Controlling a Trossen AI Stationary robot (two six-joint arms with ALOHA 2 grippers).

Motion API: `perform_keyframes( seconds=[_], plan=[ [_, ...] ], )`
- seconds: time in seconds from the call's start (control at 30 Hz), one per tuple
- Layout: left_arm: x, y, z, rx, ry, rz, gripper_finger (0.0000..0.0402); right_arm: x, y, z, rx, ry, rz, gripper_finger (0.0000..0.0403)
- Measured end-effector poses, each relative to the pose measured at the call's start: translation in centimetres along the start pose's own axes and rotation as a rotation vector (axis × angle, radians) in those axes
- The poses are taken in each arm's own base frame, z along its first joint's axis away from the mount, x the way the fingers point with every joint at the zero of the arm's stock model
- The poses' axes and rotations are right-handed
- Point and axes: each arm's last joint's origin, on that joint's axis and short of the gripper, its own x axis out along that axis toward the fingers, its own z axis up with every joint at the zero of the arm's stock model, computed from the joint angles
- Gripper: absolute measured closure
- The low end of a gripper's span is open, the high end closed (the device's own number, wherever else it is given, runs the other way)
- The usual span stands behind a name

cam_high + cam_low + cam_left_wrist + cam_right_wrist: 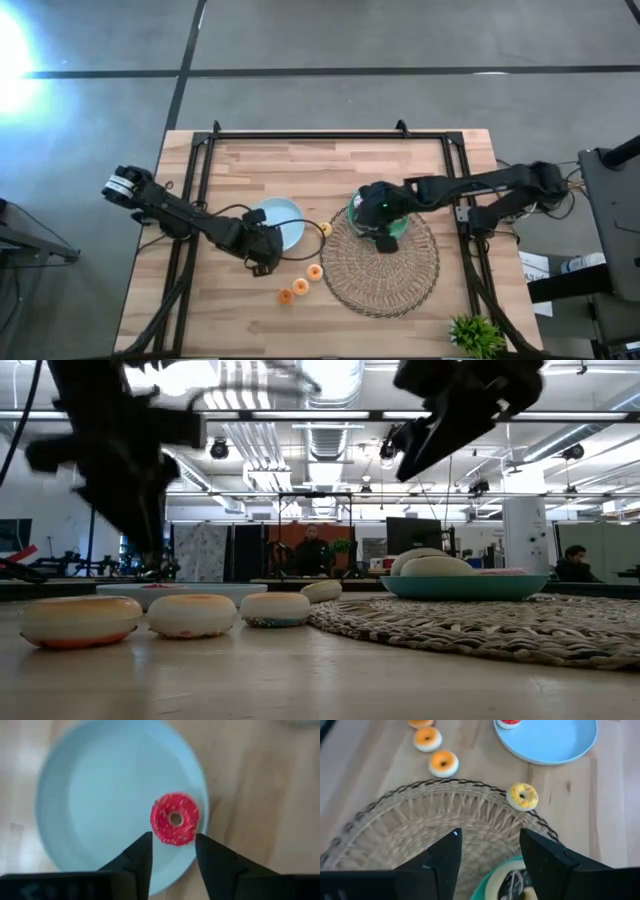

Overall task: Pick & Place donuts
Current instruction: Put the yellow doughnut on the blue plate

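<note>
1. Nearest the table's front edge, two orange donuts [286, 295] [300, 287] lie touching on the bare wood, with a third orange donut [314, 271] just beyond them, beside the woven placemat [385, 285].
2. Further in, the left gripper [173, 851] hangs over the near rim of the light-blue plate [90, 795], its fingers spread and holding nothing.
3. A red donut [174, 819] with speckles lies flat on that plate near its rim, just ahead of the left fingertips and in line with the gap between them, untouched.
4. Beside the plate, a yellow donut [324, 229] rests on the wood against the placemat's edge.
5. Over the placemat, the right gripper [490, 851] hovers above the teal plate [465, 587], fingers apart and empty; pale donuts [432, 564] lie in that plate below it.
</note>
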Motion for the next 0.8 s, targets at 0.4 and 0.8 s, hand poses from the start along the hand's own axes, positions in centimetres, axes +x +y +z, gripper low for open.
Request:
perform_keyframes(
  seconds=[0.4, 0.8],
  plan=[
    [-6.9, 0.6, -1.6, -0.25, -0.243, -0.093, 0.0255, 7.5, -1.7, 3.5, -0.159, 0.116, 0.024, 0.0211],
    [-9.9, 2.3, -4.1, -0.326, -0.364, -0.048, 0.0255, 11.5, -2.4, 4.4, -0.209, 0.167, 0.042, 0.0211]
  ],
)
